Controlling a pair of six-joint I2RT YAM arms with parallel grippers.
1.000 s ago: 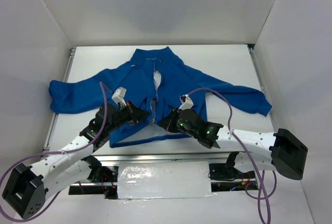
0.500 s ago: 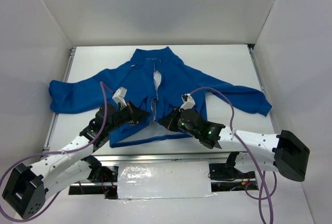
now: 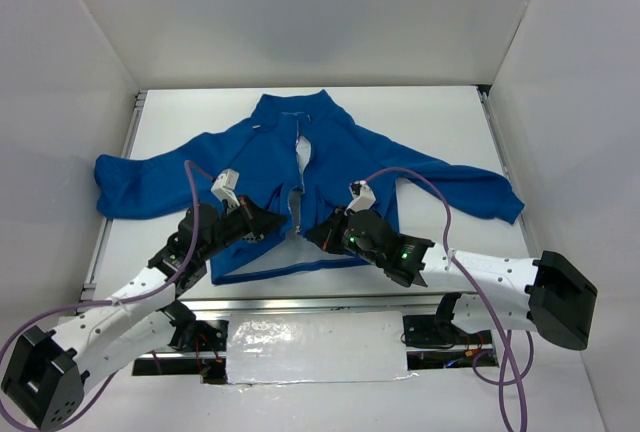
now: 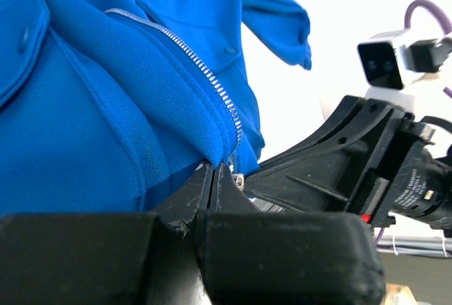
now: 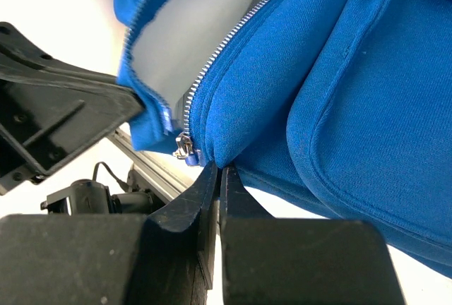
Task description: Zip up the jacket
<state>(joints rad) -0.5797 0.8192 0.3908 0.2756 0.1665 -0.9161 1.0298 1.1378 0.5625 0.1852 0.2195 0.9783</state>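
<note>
The royal-blue jacket [image 3: 335, 152] lies flat on the table, collar far and hem near, sleeves spread. Its pale zipper [image 3: 298, 192] runs down the middle, and the front gapes below the collar. My left gripper [image 3: 281, 229] is shut on the hem fabric just left of the zipper; in the left wrist view the fingertips [image 4: 210, 172] pinch blue fleece [image 4: 85, 121] beside the zipper teeth [image 4: 205, 72]. My right gripper [image 3: 313, 236] is shut on the hem right of the zipper. There the small metal pull [image 5: 185, 151] hangs just left of the pinched fold [image 5: 233, 135].
A white table [image 3: 430, 112] stands between white walls on three sides. A metal rail [image 3: 300, 302] runs along the near edge, with a foil patch [image 3: 315, 347] below it. Purple cables loop from both arms. The sleeves reach left [image 3: 130, 187] and right [image 3: 470, 190].
My left arm has drawn slightly to the left, still pinching the hem. The right arm shifted a little to the right at first and then held still.
</note>
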